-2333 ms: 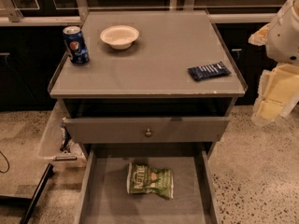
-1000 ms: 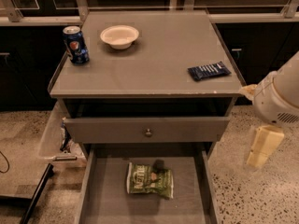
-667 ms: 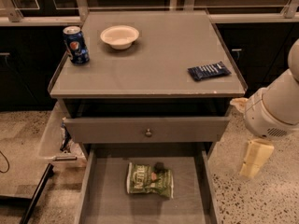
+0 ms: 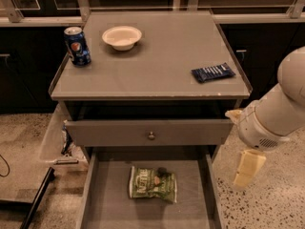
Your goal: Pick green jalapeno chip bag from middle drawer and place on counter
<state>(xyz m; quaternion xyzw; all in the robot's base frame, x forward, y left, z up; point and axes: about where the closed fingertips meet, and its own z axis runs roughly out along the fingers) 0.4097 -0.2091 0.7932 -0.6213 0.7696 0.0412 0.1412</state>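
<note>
A grey drawer cabinet seen from above and in front. Its tabletop (image 4: 162, 66) carries a blue soda can (image 4: 77, 46) at the back left, a pale bowl (image 4: 122, 37) just beside it, and a slim dark-blue wrapped bar (image 4: 213, 72) near the right edge.

Below a closed drawer front (image 4: 114, 133) with a small round knob, the middle drawer (image 4: 190, 204) is pulled open. The green jalapeno chip bag (image 4: 151, 184) lies flat on the drawer's grey bottom, slightly left of centre, touching nothing else and apart from the side walls.

What has changed over the last couple of seconds is the robot's white arm (image 4: 276, 113). It was high at the right edge of the view, level with the tabletop; it has since swung down and inward. Its pale pincer (image 4: 249, 169) now hangs pointing downward outside the drawer's right wall, over the speckled floor, at about the height of the drawer opening. The pincer is fully open — it holds nothing.

The bag has not moved. The task appears to be in its approach stage: the pincer likely has to travel left over the drawer wall and descend onto the bag before any lift to the tabletop.
</note>
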